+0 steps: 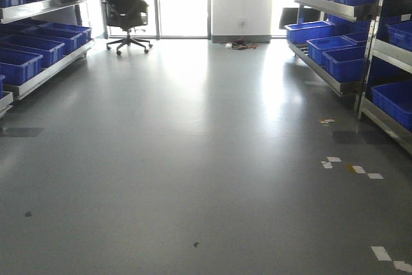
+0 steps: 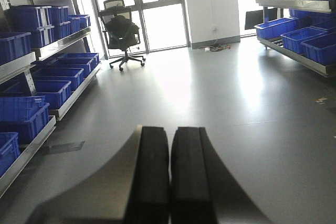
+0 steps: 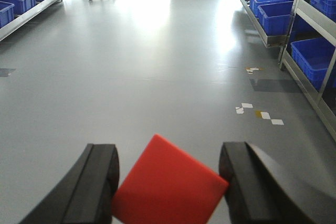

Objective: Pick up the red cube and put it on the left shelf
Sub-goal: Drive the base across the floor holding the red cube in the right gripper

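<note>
A: One red cube (image 3: 165, 190): bright, plain flat faces, crisp edges, top face catching the light. Sits where?
B: Between the fingers of the right gripper (image 3: 169, 179), turned cornerwise, one corner touching each black pad. Hangs over grey floor.
A: Clamped on it, then?
B: Looks so: jaws wide apart, closed onto the two corners.
A: And the left gripper (image 2: 169, 177)?
B: Pressed together, pad against pad.
A: Left shelf (image 1: 38, 8)?
B: Steel rack down the left side of the room, loaded with blue crates (image 1: 22, 62). Well apart from the cube.
A: Anything readable?
B: Cannot tell. White and yellow tape scraps (image 3: 260, 114) on the floor near the right rack, too small to read.
</note>
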`<state>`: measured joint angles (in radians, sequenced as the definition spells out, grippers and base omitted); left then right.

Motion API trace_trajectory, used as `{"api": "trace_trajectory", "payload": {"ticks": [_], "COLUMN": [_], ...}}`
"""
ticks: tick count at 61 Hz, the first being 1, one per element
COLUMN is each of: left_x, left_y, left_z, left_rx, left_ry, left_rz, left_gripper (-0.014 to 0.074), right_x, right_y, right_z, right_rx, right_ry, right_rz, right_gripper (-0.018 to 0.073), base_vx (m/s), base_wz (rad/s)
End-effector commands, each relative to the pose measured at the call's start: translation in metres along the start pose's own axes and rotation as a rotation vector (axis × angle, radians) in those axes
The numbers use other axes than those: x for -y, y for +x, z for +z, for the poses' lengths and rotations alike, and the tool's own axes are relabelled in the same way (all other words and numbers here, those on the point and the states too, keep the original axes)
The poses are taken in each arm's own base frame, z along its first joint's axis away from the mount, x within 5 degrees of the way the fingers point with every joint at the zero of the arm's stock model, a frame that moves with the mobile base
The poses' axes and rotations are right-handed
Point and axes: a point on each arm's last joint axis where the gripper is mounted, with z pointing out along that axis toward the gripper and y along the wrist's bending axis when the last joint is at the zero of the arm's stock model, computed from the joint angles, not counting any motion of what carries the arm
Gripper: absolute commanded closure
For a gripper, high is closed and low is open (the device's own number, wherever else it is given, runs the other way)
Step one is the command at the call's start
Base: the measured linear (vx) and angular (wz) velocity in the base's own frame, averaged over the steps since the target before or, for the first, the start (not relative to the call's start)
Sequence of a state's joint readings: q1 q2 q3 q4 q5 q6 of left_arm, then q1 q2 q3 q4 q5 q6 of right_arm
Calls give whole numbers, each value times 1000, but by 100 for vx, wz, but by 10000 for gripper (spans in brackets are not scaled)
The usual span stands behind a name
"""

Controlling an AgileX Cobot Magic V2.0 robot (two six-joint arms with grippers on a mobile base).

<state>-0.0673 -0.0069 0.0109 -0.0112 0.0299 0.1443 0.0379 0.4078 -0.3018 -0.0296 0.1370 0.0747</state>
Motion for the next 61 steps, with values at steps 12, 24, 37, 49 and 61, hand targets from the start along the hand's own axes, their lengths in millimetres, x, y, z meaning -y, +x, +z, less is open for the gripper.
{"api": "trace_trajectory", "payload": {"ticks": [12, 24, 37, 49, 61], "left_x": [0, 0, 0, 0, 0], "left_y": [0, 0, 0, 0, 0], "left_z": [1, 1, 1, 1, 1], "left_rx": [60, 60, 60, 60, 60], "left_ry": [-8, -8, -8, -8, -8], "left_rz": [-4, -4, -4, -4, -4], "left_gripper": [491, 491, 491, 491, 491], "right_x": [0, 0, 0, 0, 0], "right_y": [-17, -17, -17, -17, -17], "right_z": [-2, -2, -2, -2, -2], "right_rx": [115, 115, 114, 114, 114], "right_ry": [0, 0, 0, 0, 0], "right_rz": [-16, -16, -16, -16, -16], "right_gripper": [501, 501, 501, 501, 501], "base_vx": [45, 51, 55, 59, 60], "base_wz": [-5, -3, 6, 8, 7]}}
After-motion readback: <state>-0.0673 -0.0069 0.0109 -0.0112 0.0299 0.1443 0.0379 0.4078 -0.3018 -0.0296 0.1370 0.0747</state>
